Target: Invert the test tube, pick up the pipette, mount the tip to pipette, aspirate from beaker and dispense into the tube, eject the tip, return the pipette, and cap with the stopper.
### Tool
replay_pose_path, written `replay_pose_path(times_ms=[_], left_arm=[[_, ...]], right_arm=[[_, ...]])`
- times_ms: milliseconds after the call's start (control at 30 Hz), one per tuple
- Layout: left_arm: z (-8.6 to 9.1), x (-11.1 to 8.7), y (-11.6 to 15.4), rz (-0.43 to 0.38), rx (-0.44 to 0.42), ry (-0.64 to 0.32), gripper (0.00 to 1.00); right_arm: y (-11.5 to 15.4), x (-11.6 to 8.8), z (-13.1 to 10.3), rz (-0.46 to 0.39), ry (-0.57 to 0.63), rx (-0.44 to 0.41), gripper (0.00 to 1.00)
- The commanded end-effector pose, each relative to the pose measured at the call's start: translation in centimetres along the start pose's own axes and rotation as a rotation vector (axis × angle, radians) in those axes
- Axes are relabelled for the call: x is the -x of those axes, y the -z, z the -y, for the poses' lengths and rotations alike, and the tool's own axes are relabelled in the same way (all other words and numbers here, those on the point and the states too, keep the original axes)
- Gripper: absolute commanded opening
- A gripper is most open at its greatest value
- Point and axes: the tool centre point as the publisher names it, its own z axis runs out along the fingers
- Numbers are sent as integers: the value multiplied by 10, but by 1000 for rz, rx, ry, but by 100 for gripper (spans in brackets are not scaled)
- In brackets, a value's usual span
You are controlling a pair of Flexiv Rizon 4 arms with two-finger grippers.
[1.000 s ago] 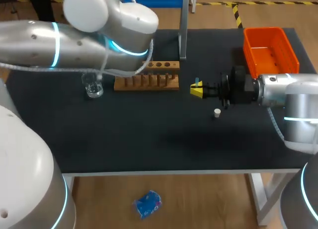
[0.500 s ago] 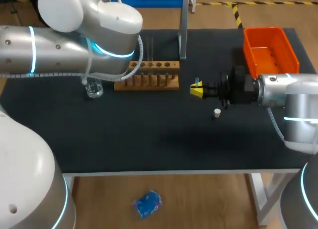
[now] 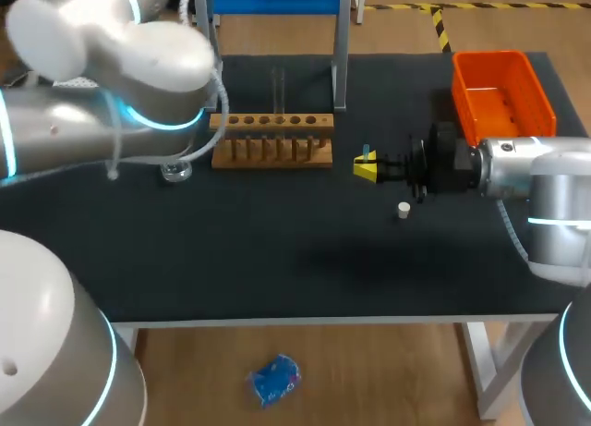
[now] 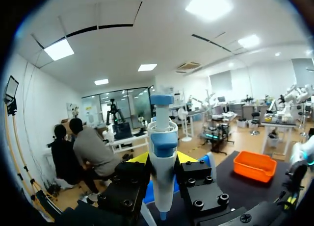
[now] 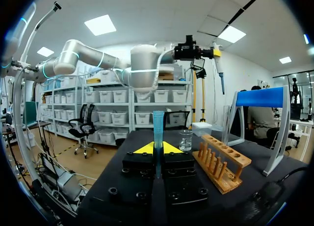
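We are clamping the pipette in our left gripper and pinching the pipette tip in our right gripper.

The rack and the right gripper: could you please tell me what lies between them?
Nothing: the head view shows only bare table between the rack and the right gripper, which is shut on the pipette tip.

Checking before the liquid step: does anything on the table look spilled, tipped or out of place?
Nothing stands out. The beaker stands upright with no spill around it, the rack sits square, and the stopper rests alone on the table near the right gripper.
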Motion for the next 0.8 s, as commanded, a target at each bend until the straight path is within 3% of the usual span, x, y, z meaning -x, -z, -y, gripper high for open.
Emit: replay_pose_path(times_ms=[33,67,767,800], left_arm=[[6,-1,62,-431,-23,14,0],[7,-4,70,-461,-16,0,0],[8,-3,72,-453,-11,-11,0],[8,-7,73,-486,-24,-13,0]], right_arm=[[0,0,0,1,0,-2,0],[0,0,0,1,0,-2,0],[0,0,0,1,0,-2,0],[0,0,0,1,0,-2,0]])
